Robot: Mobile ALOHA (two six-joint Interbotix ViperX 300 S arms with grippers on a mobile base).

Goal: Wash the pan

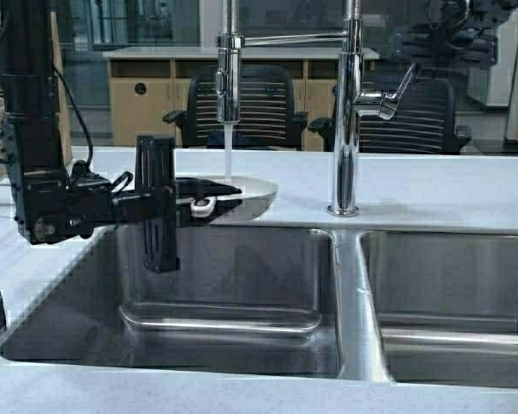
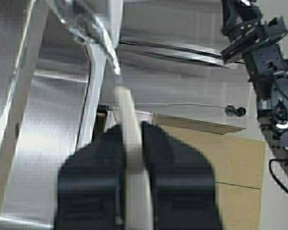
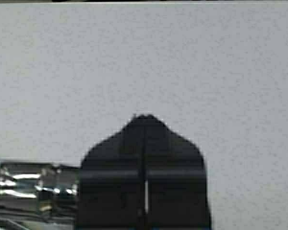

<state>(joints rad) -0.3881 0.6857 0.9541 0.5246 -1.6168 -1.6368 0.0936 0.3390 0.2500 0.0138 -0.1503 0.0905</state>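
Observation:
The white pan [image 1: 246, 193] is held over the back of the left sink basin [image 1: 233, 285], tilted a little, with a thin stream of water [image 1: 228, 151] from the spout [image 1: 229, 82] falling into it. My left gripper [image 1: 186, 201] is shut on the pan's handle, whose ring end [image 1: 204, 205] shows beside the fingers. In the left wrist view the pan [image 2: 129, 139] shows edge-on as a white strip clamped in the left gripper [image 2: 132, 132]. My right gripper [image 3: 145, 119] is shut and empty over the white countertop.
The tall chrome faucet column [image 1: 350, 112] with its lever [image 1: 387, 102] stands behind the divider between the two basins. The right basin [image 1: 453, 293] lies to the right. White countertop [image 1: 432, 185] surrounds the sink. Office chairs and cabinets stand beyond.

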